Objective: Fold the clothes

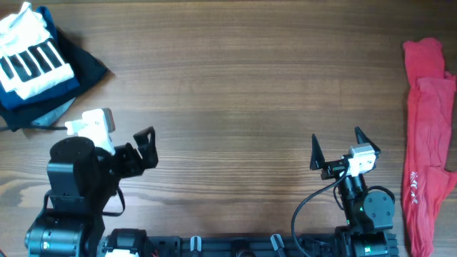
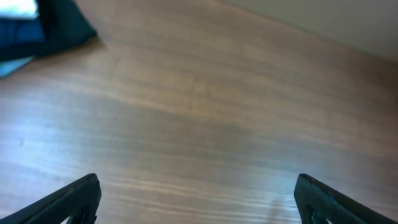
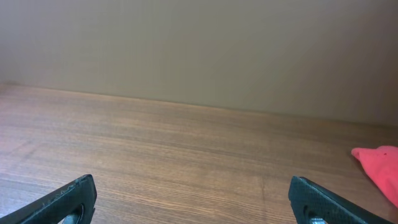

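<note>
- Sitting at the bench [image 1: 235,86] edges: a white striped shirt [image 1: 28,61] on a dark pile [image 1: 84,68] far left, red shirts [image 1: 428,143] down the right side.
- All soft, light, floppy stuff, so I'd pinch a hem or shoulder edge.
- Left hand [image 1: 148,146] is released and empty, well apart from the pile.
- Right hand [image 1: 335,139] is released too, with the red shirts off to its right.

Table [image 1: 235,86] middle: bare wood, wide passage from near edge to far edge. Far-left corner blocked by stacked clothes [image 1: 36,64]. Right edge taken by red garments [image 1: 428,143], possibly overhanging; view cuts off.
</note>
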You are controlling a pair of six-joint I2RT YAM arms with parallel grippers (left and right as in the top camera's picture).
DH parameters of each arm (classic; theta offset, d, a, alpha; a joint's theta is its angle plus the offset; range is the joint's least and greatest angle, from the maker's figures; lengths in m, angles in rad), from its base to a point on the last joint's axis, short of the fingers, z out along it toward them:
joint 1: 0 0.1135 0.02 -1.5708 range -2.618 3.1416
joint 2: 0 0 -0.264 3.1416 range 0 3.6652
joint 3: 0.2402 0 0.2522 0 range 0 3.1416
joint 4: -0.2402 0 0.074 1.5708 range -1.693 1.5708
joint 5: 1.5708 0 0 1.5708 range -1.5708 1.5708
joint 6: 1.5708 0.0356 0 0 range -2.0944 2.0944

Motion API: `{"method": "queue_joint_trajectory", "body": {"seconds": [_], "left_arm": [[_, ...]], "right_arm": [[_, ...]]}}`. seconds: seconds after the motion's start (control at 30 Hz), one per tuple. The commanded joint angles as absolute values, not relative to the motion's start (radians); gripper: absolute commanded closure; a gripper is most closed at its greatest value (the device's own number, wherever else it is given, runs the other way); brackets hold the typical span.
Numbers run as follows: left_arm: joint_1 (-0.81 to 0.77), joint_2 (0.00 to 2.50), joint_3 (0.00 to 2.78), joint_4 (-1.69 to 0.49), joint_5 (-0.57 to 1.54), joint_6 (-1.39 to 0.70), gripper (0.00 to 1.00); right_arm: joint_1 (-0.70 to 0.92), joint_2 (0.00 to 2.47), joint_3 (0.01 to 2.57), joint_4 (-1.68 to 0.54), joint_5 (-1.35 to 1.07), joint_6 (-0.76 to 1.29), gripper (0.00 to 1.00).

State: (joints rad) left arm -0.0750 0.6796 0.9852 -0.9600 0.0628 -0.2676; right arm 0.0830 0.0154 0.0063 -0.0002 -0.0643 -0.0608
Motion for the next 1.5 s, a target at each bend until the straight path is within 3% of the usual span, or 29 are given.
{"method": "queue_joint_trajectory", "body": {"seconds": [0.0,0.23,0.53,0.7,0.87,0.97,1.47], "left_arm": [[0.002,0.575,0.923,-0.971,0.032,-0.254,0.00],[0.043,0.297,0.586,-0.748,0.038,-0.248,0.00],[0.036,0.007,0.137,-0.184,0.098,-0.247,0.00],[0.031,0.002,0.006,0.085,0.138,-0.233,0.00],[-0.007,0.002,0.006,0.063,0.130,-0.108,0.00],[-0.010,0.002,0.006,-0.075,0.126,-0.132,0.00],[-0.010,0.003,0.006,-0.064,0.134,-0.190,0.00]], "right_arm": [[0.077,0.010,0.006,0.003,-0.084,-0.050,0.00],[0.077,0.010,0.006,0.003,-0.084,-0.050,0.00],[0.077,0.010,0.006,0.003,-0.084,-0.050,0.00],[0.077,0.010,0.006,0.003,-0.084,-0.049,0.00],[0.077,0.010,0.006,0.003,-0.084,-0.050,0.00],[0.077,0.010,0.006,0.003,-0.084,-0.050,0.00],[0.077,0.010,0.006,0.003,-0.084,-0.050,0.00]]}}
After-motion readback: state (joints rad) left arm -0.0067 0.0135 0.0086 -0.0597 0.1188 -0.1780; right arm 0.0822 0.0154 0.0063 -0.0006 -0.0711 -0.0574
